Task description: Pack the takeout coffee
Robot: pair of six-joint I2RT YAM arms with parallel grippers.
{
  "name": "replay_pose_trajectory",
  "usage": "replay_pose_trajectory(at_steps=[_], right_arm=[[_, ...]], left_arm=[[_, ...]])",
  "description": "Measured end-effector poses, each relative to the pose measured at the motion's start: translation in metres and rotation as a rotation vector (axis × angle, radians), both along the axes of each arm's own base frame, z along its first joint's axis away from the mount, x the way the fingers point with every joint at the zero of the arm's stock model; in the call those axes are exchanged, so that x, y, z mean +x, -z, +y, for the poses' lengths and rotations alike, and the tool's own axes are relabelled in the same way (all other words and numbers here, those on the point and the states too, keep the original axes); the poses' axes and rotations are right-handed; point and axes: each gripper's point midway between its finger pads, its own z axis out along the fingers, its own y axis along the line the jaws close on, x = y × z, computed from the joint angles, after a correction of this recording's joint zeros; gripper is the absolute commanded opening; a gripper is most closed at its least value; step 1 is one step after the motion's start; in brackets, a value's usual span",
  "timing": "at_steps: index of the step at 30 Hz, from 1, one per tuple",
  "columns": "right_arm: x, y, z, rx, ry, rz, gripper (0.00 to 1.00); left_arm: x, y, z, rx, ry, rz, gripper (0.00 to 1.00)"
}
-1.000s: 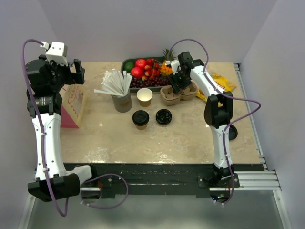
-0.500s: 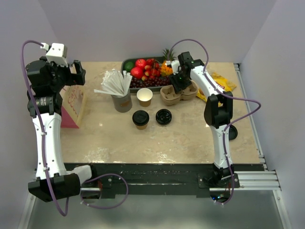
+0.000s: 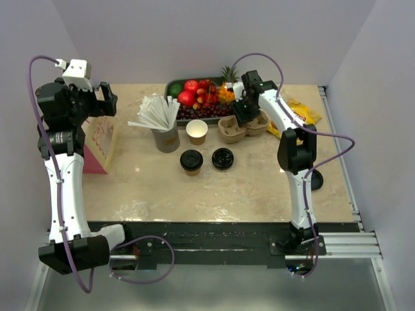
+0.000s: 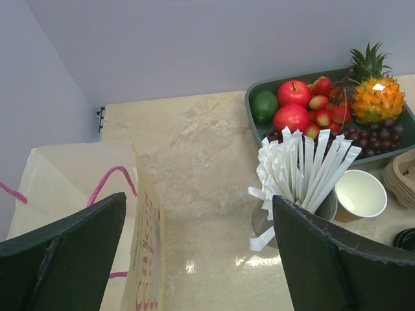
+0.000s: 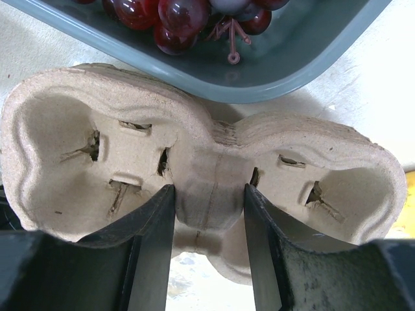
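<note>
The takeout coffee (image 3: 191, 162) is standing upright near the middle of the tabletop (image 3: 149, 188) with its black lid on, and nothing is touching it. A loose black lid (image 3: 222, 158) is lying just to its right, and an open paper cup (image 3: 196, 131) is standing just beyond it, toward the far side.

The right gripper (image 3: 245, 111) is reaching down to the cardboard cup carrier (image 3: 243, 127) at the far right. In the right wrist view its fingers (image 5: 152, 246) are pressing against both sides of the carrier's narrow middle ridge - a narrow grip, one hollow lying to each side. The carrier is sitting right against the near rim of the fruit tray (image 3: 174, 83), with dark grapes (image 5: 168, 23) showing above it.

The left gripper (image 3: 104, 97) is hanging over the far left corner, its fingers (image 4: 71, 246) spread wide and holding nothing. Below it a paper bag (image 3: 100, 142) with pink handles is standing open - beside it, to the right, a cup of wrapped straws (image 3: 165, 129). A yellow packet (image 3: 303, 113) is lying at the far right edge.
</note>
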Motion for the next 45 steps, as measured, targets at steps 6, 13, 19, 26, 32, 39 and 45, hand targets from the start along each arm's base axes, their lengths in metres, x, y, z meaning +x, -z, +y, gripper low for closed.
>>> replay_pose_trajectory(at_steps=[6,13,19,26,32,39,45], right_arm=[[0.0,-0.003,0.001,-0.002,0.004,-0.007,0.45],[0.001,-0.03,-0.001,0.005,0.012,-0.064,0.45],[0.0,-0.06,-0.001,0.018,0.014,-0.122,0.44],[-0.031,-0.077,-0.008,0.011,-0.001,-0.118,0.44],[-0.102,-0.101,-0.019,0.041,0.003,-0.097,0.45],[-0.176,-0.072,-0.025,0.065,-0.019,0.031,0.45],[-0.207,-0.012,-0.028,0.047,0.017,0.221,0.49]], left_arm=[[0.0,0.0,-0.002,-0.009,0.008,-0.001,0.98],[0.001,0.0,-0.004,-0.013,0.019,-0.004,0.98],[0.001,0.003,-0.005,-0.018,0.027,0.002,0.98],[0.001,0.002,-0.008,-0.049,0.038,0.0,0.98],[0.004,0.002,-0.013,-0.079,0.06,-0.003,0.98],[0.013,0.009,-0.013,-0.099,0.064,0.014,0.98],[0.018,0.014,-0.013,-0.107,0.068,0.032,0.98]])
